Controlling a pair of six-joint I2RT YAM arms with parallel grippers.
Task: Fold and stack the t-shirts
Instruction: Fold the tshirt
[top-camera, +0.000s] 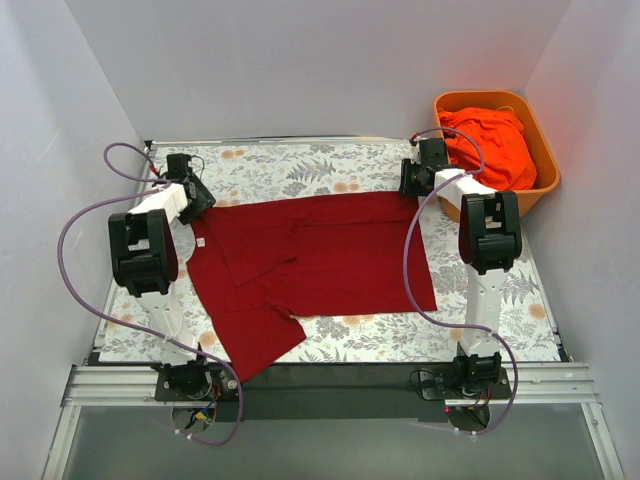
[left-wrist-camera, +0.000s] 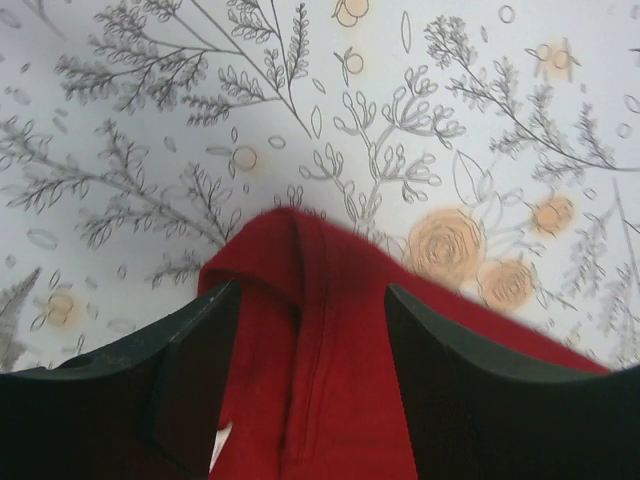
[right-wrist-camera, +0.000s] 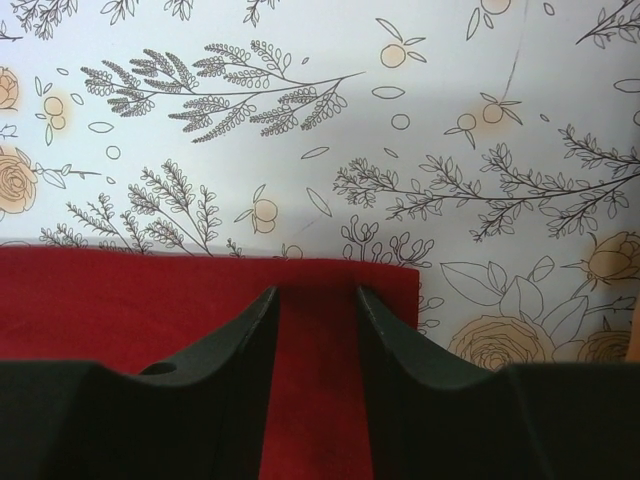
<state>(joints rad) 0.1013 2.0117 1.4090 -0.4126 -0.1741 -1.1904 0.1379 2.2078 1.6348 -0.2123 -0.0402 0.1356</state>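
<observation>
The dark crimson t-shirt (top-camera: 320, 255) lies spread on the table, its left part folded over and one sleeve pointing to the near edge. My left gripper (top-camera: 204, 200) is at the shirt's far left corner. In the left wrist view it (left-wrist-camera: 312, 290) is open, with a seamed fold of the crimson cloth (left-wrist-camera: 330, 330) between the fingers. My right gripper (top-camera: 408, 183) is at the far right corner. In the right wrist view it (right-wrist-camera: 316, 292) is open over the flat crimson edge (right-wrist-camera: 120, 295). The orange-red t-shirt (top-camera: 490, 145) lies crumpled in the tub.
The orange plastic tub (top-camera: 545, 165) stands at the back right corner, just right of my right arm. The table has a floral-print cover (top-camera: 300, 165). White walls close in the left, back and right sides. A black rail (top-camera: 330, 385) runs along the near edge.
</observation>
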